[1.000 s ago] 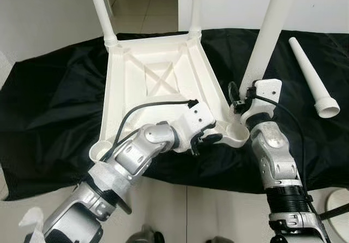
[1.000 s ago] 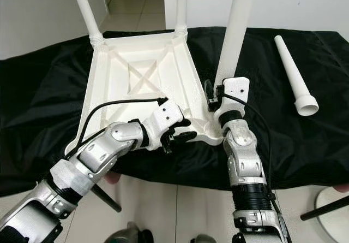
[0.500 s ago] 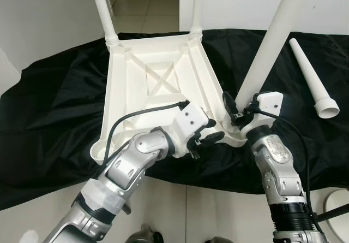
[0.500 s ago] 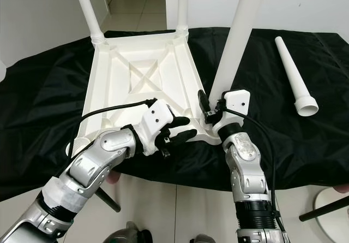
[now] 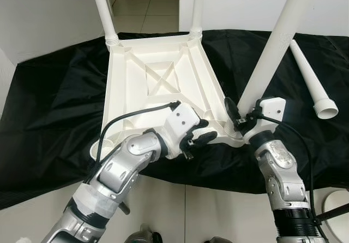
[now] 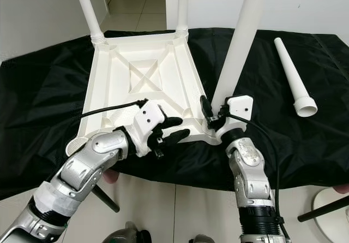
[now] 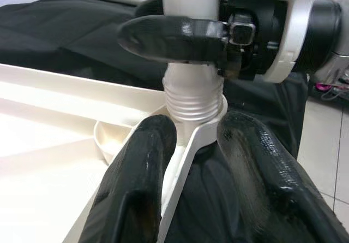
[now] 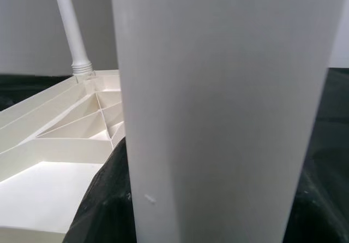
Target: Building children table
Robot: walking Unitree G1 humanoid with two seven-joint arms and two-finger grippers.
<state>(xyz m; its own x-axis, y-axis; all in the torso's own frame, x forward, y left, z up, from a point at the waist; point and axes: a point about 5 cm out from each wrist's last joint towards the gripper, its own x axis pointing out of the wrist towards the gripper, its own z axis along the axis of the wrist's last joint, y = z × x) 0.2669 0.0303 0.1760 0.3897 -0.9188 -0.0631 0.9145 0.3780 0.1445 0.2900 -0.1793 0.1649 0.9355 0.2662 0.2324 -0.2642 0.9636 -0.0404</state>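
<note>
**Third leg going into the near corner socket**

On the black cloth, the upturned white table top is lying with two legs already standing in its far corners. At the near right corner, the right gripper is clenching around the base of a third leg, whose threaded end is sitting in the corner socket, with several threads showing above the rim. The left gripper is hovering over the table top's near edge, its fingers spread to either side of the rim just below that socket, pinching nothing firmly.

Judging from the tilt, the leg is leaning away from upright, so it could cross-thread or jam. The lack of a brace could let the top slide on the cloth. The fourth leg is lying loose on the cloth to the right.

No brand, label or writing is showing anywhere.
</note>
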